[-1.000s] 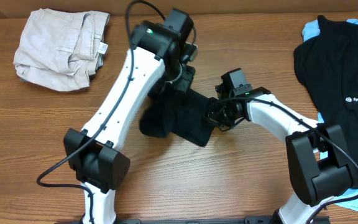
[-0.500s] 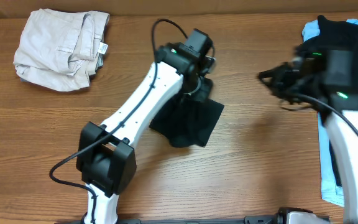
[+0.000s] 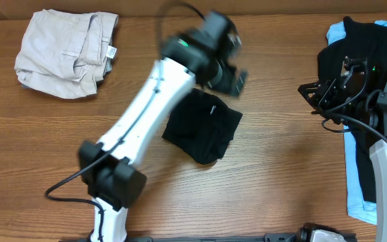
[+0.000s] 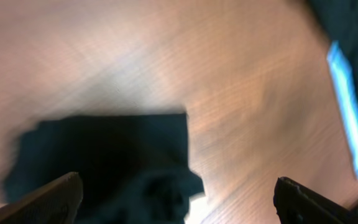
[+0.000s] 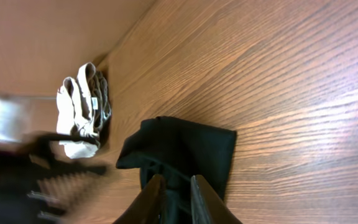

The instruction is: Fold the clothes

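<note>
Beige trousers (image 3: 62, 50): bunched at the far left corner of the tabletop (image 3: 46, 148).
Left gripper (image 3: 232, 72): blurred, above the wood just beyond the T-shirt; jaws wide apart, nothing in them.
Black T-shirt (image 3: 203, 128): loosely crumpled in a heap mid-tabletop, touched by neither gripper.
Right gripper (image 3: 314, 97): well right of the T-shirt, beside the logo shirt; jaws close together, cannot tell if they meet.
Logo shirt (image 3: 368, 60): spread at the right edge over a light-blue garment (image 3: 338, 30).

Even warm light, soft shadows, left wrist view motion-blurred
</note>
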### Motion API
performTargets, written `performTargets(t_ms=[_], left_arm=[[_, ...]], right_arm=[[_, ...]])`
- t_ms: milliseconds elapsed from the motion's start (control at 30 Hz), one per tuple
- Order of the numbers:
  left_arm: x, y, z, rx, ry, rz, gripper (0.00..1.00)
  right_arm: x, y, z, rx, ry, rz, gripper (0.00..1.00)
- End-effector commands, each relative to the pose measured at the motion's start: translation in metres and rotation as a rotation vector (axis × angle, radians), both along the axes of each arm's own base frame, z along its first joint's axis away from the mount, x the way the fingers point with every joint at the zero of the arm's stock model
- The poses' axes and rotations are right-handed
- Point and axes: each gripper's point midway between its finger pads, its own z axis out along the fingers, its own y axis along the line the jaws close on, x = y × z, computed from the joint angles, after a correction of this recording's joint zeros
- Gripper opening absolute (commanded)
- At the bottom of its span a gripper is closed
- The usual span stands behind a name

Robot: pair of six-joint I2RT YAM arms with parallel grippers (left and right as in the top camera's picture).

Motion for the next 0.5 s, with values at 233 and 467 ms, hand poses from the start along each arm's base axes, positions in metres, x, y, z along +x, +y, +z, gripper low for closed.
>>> performTargets(t_ms=[233,467], left_arm=[[0.059,0.161,0.118,-0.102,-0.200,0.386,1.00],[0.055,0.211,0.079,0.017,-0.085,0.498,1.00]], right_arm=[[-0.002,0.110,-0.001,-0.109,-0.128,0.373,0.44],[0.002,0.224,-0.068,-0.184,-0.063,0.535,0.48]])
